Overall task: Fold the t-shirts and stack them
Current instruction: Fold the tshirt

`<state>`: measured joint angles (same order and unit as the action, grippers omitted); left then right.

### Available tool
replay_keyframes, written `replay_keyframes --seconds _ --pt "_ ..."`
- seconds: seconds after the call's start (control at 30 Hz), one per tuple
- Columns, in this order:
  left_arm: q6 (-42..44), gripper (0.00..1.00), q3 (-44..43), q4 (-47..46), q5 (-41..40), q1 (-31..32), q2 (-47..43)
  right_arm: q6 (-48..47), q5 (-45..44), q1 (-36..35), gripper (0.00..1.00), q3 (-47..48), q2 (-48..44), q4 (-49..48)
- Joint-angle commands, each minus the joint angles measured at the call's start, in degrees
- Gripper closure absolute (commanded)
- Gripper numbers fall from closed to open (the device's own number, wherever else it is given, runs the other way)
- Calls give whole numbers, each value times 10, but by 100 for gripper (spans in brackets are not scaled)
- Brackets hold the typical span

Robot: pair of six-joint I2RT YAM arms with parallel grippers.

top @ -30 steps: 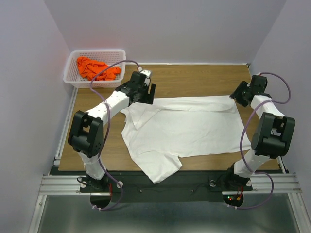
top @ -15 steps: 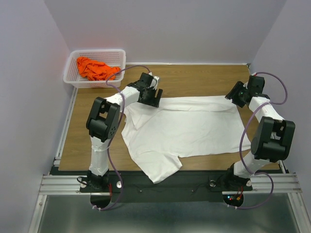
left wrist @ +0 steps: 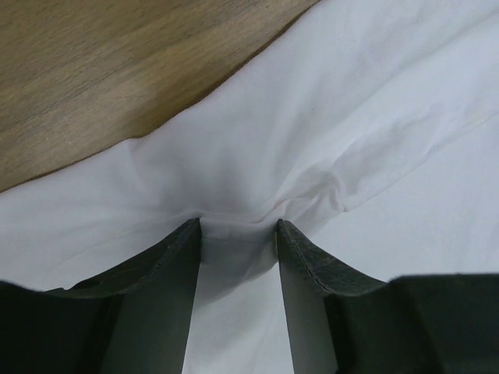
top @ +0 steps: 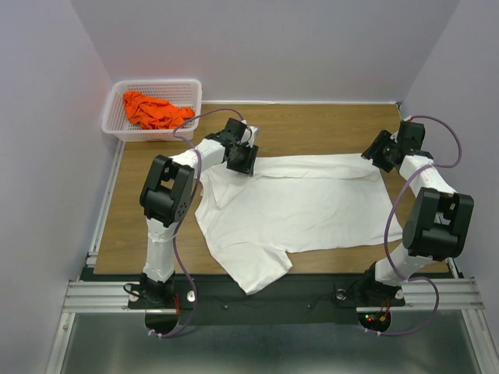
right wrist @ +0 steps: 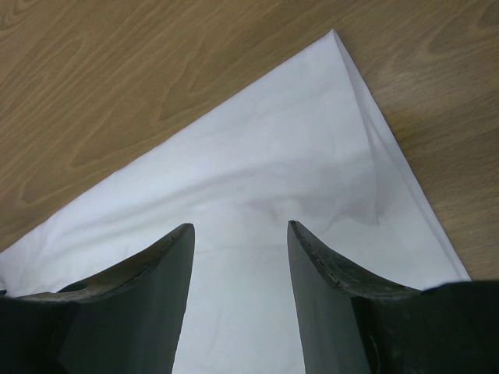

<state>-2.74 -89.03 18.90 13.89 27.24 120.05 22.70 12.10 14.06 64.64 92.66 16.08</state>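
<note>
Left gripper [left wrist: 238, 226] pinches white t-shirt [top: 304, 206]; right grip possibly hidden.

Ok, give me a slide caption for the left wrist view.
Left gripper fingers bunching a fold of the white t-shirt on the wooden table.

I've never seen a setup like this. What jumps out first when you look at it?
A large white cloth t-shirt lies spread across the middle of the wooden table, with a black robot gripper at each far corner: the left gripper bunching the cloth, the right gripper over the opposite corner. A crumpled bright orange t-shirt sits in a white plastic basket at the far left.
</note>
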Motion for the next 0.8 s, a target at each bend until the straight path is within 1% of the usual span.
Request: replay_keyframes --seconds 0.0,0.1,0.27,0.4,0.77 --pt "5 48 -14 11 36 0 -36 -3 4 0 43 5 -12 -5" --pt "2 48 -7 13 44 1 -46 -4 3 0 43 5 -11 -5" --pt "1 46 7 15 33 1 -62 -4 3 0 43 3 -10 -5" --pt "1 40 11 14 12 1 -75 -4 3 0 43 2 -9 -5" --pt "1 40 23 20 24 1 -76 -5 1 0 43 4 -6 -5"
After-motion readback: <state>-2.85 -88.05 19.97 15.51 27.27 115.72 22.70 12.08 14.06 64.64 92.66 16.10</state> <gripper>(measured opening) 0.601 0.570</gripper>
